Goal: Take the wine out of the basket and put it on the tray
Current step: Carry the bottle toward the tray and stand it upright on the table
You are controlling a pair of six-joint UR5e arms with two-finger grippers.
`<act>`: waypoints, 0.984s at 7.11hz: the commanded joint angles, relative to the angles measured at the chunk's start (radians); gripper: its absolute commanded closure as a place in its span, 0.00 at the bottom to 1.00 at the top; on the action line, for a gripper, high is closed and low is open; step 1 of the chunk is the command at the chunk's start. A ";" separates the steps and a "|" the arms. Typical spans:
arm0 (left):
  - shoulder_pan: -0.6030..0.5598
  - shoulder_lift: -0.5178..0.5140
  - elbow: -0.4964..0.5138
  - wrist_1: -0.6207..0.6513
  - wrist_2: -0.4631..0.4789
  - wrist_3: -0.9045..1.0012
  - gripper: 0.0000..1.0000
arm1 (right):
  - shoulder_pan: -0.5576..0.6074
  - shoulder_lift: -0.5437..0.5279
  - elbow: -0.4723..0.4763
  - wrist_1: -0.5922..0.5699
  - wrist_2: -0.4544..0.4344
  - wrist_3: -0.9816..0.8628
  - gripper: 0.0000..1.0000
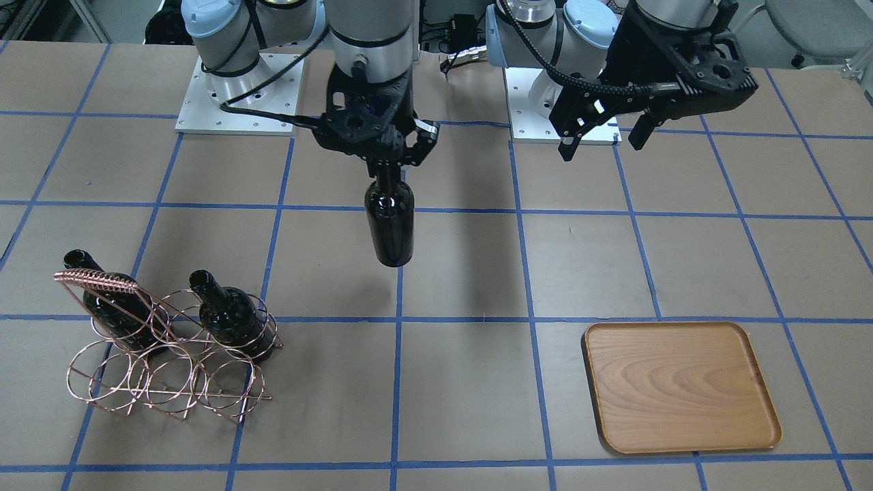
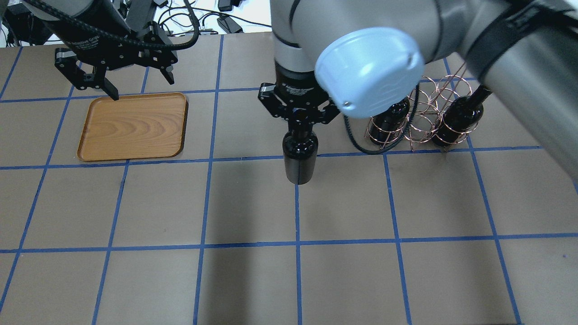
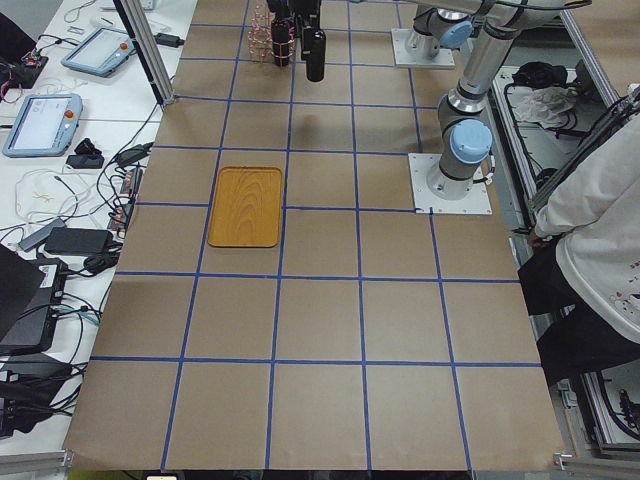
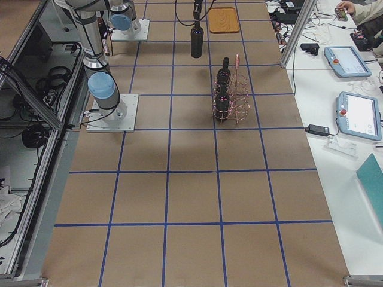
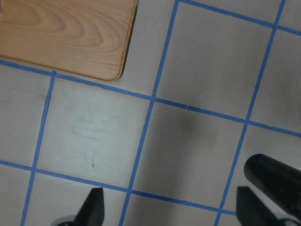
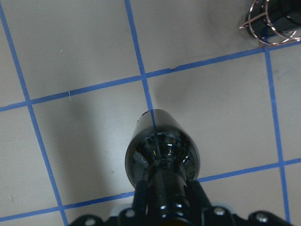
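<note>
My right gripper (image 1: pixel 389 167) is shut on the neck of a near-black wine bottle (image 1: pixel 389 232). The bottle hangs upright above the middle of the table, clear of the surface (image 2: pixel 299 155). The right wrist view looks down along the bottle (image 6: pixel 162 150). The copper wire basket (image 1: pixel 170 368) stands on my right side and holds two more bottles (image 1: pixel 109 300) (image 1: pixel 228 314). The wooden tray (image 1: pixel 678 385) lies empty on my left side (image 2: pixel 133 126). My left gripper (image 1: pixel 603 140) is open and empty, high above the table near the tray (image 2: pixel 142 88).
The table is brown paper with a blue tape grid. The arm bases (image 1: pixel 235 102) stand at its robot-side edge. The left wrist view shows the tray's corner (image 5: pixel 61 33) and the held bottle (image 5: pixel 273 176). Tablets and cables (image 3: pixel 40 120) lie off the table.
</note>
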 commanded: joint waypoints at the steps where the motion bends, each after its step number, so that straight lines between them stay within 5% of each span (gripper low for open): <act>1: 0.000 0.000 0.000 0.000 0.000 0.000 0.00 | 0.070 0.084 0.011 -0.073 -0.002 0.061 0.95; 6: 0.000 0.002 0.000 0.000 0.000 0.000 0.00 | 0.083 0.111 0.039 -0.108 -0.005 0.089 0.91; 7: -0.001 0.002 0.000 0.000 0.000 0.000 0.00 | 0.083 0.111 0.039 -0.110 -0.005 0.081 0.70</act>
